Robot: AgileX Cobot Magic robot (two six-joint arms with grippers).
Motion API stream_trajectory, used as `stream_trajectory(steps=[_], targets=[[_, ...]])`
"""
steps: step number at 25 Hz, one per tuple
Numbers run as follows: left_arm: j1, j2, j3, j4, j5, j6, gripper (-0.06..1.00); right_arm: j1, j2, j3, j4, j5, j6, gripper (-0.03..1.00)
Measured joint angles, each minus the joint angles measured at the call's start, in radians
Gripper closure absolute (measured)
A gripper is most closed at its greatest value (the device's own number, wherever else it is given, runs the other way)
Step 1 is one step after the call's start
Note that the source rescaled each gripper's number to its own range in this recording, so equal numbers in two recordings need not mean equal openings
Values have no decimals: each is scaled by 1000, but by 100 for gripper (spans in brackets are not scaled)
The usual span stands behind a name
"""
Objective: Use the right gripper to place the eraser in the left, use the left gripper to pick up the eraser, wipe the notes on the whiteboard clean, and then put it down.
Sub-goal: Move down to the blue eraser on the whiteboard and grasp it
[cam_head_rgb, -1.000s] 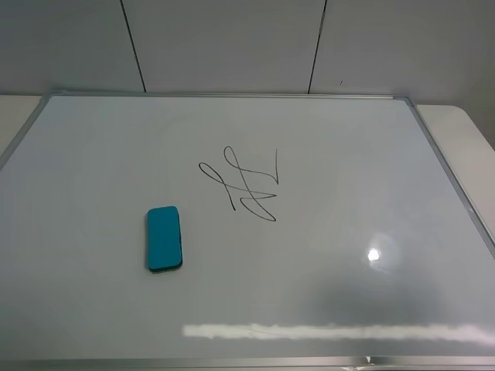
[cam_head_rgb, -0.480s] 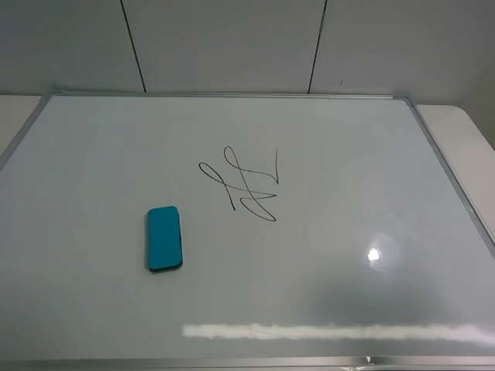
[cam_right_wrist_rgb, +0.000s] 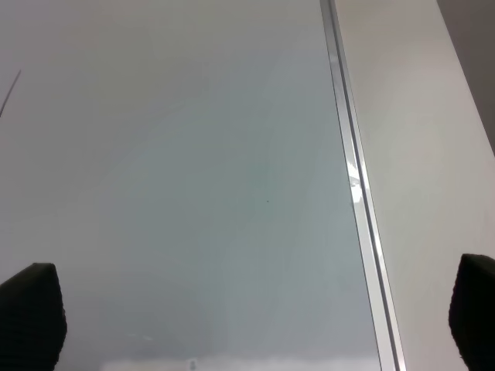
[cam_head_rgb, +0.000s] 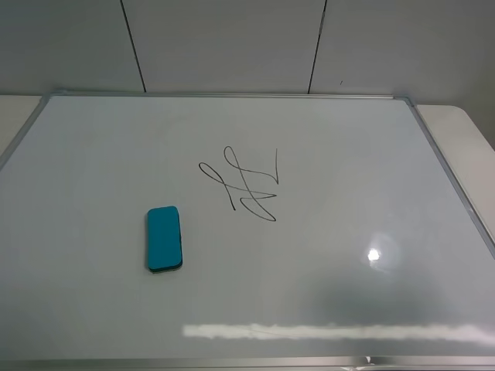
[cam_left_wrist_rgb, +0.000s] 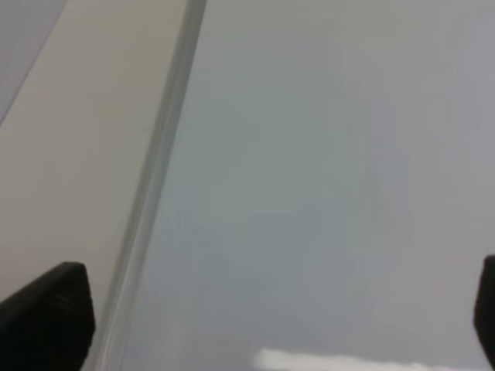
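The eraser (cam_head_rgb: 164, 239) is seen lying flat on the whiteboard (cam_head_rgb: 348, 154), in the lower left of the high view, teal face up, its long side running up and down the frame. The notes (cam_head_rgb: 241, 185) — a thin black scribble of crossing loops — are found near the centre of the frame, up and to the right of the eraser and apart from it. The board is edged by a silver frame (cam_head_rgb: 448, 166), and a strip of pale table (cam_head_rgb: 470, 139) is shown beyond it at the right. A bright glare spot (cam_head_rgb: 373, 254) is reflected in the lower right of the board.

The left hand (cam_left_wrist_rgb: 267, 325) is shown in its own wrist view alone: its black fingers (cam_left_wrist_rgb: 48, 317) are spread wide, nothing is held between them, and bare board, the silver frame and table are seen beneath. The right hand (cam_right_wrist_rgb: 251, 317) is likewise spread wide and empty — its fingers (cam_right_wrist_rgb: 31, 317) are set over bare board, with the frame and table beside it.
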State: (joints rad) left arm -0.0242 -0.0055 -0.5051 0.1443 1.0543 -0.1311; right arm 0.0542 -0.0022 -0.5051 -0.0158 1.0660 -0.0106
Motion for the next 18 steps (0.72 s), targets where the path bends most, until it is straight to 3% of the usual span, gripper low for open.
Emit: stream_trajectory(steps=[18], targets=[[0, 0, 0, -5, 0, 0, -6, 0, 0, 0, 0, 0, 0, -3]])
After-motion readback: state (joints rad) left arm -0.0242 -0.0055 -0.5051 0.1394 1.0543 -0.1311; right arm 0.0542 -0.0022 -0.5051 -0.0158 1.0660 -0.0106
